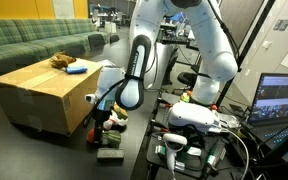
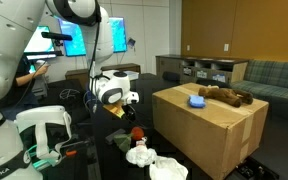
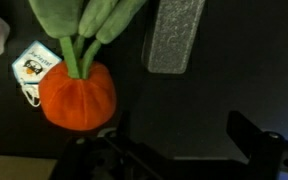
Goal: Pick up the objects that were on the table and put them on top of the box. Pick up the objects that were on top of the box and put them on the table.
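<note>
- In an exterior view, the box (image 1: pixel 39 92) stands on the left. Its near corner is just beside the gripper (image 1: pixel 104 108), so there is little room on that side. A brown plush toy (image 1: pixel 62 62) and a blue object (image 1: pixel 76 70) lie on its top near the far edge. The things under the gripper are a carrot plush and a grey block.
- In an exterior view, the box (image 2: pixel 209 130) fills the right side, and bare dark table (image 2: pixel 94 150) lies open away from it. The carrot plush (image 2: pixel 134 132) sits on the table near the box's corner, below the gripper (image 2: pixel 122 100). A white crumpled thing (image 2: pixel 149 160) lies near it.
- In the wrist view, the fingers (image 3: pixel 259 140) are spread wide and released, with only bare table (image 3: pixel 224 70) between them. The carrot plush (image 3: pixel 77 95) lies outside that gap, just beyond the finger at the picture's left, its white tag (image 3: pixel 32 65) beside it. A grey block (image 3: pixel 174 35) is cut off by the top edge. The gripper (image 3: pixel 179 150) is dark and blurred.
</note>
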